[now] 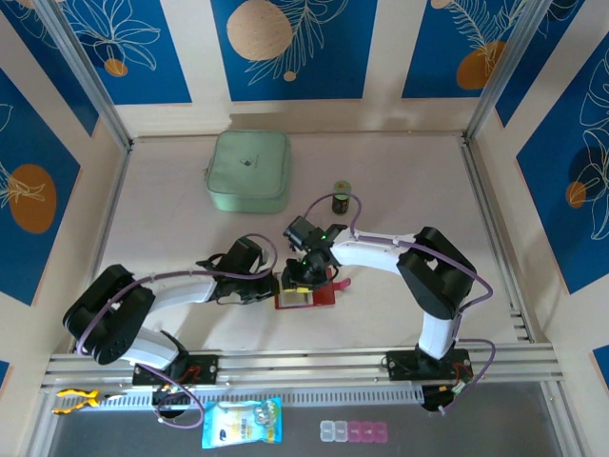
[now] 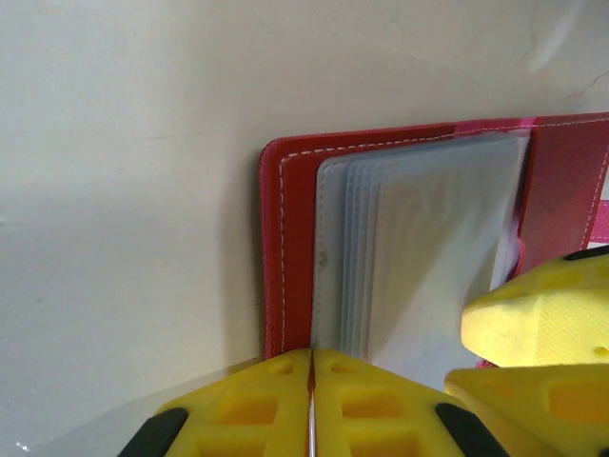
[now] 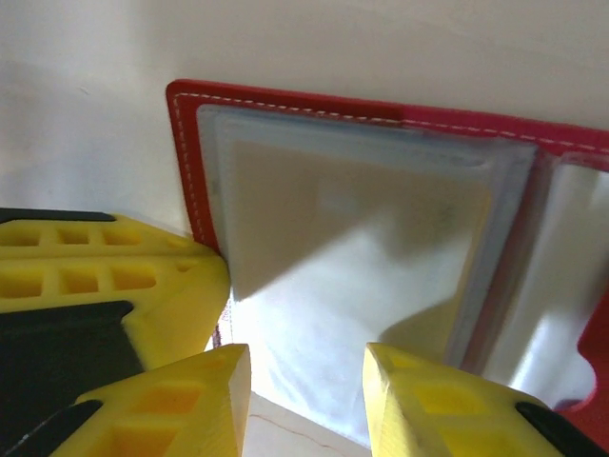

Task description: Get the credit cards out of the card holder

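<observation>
Card holder point(image 1: 319, 297) lies flat on table point(image 1: 409, 171), near edge, centre, betw my 2 arms. My left gripper point(image 1: 273, 286) sits at its left edge. My right gripper point(image 1: 306, 276) is over it, coming from the far side, tips above the inner pockets point(image 3: 362, 248). Square case point(image 1: 249, 169) is well behind, left of centre. Small can point(image 1: 341, 198) is behind holder, right of case, apart from both. Packet point(image 1: 243, 422) + pill box point(image 1: 354, 431) lie in front of arm bases.

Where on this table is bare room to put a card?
Bare: the far right, between the small dark green-lidded jar and the right rail; left of the mint-green square case. Crowded: around the red folding card holder, where both jaws meet.
</observation>
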